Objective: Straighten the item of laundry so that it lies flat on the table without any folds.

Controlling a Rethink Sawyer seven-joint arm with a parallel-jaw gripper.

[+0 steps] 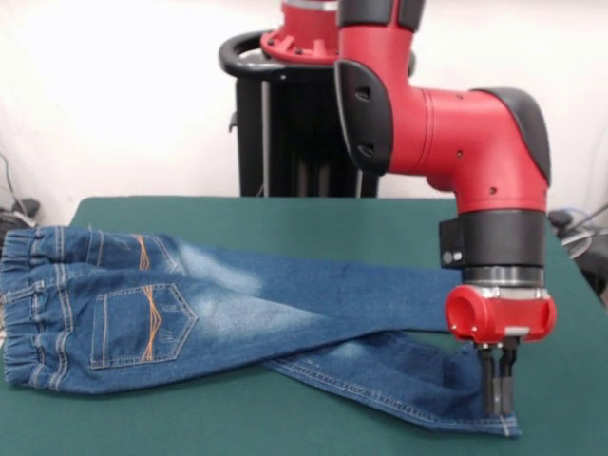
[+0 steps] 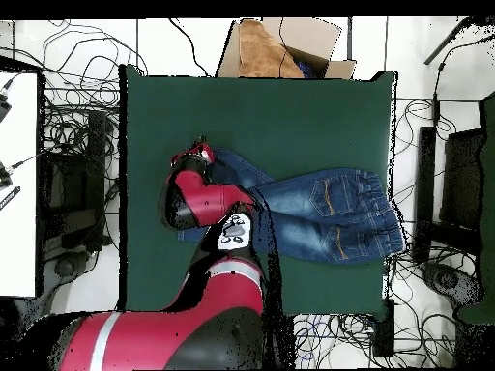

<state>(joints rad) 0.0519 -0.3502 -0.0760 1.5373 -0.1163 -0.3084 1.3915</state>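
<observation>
The table (image 1: 285, 214), green-topped, bears the jeans (image 1: 218, 309) across its left and centre in the front view, waistband toward the left edge, legs crossing rightward. The red arm (image 1: 446, 133) bends down at right; its gripper (image 1: 498, 404), fingers pressed together, is at the near leg's hem. Bare felt lies near and far. No writing is legible.

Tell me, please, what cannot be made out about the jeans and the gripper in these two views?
- Front view: whether the gripper actually pinches the jeans; its fingers look together at the leg's end, but cloth between them is not visible.
- Overhead view: the leg ends are hidden beneath the arm.
- Front view: the farther leg's end is hidden behind the arm.
- Both views: the jeans' underside against the table.
</observation>
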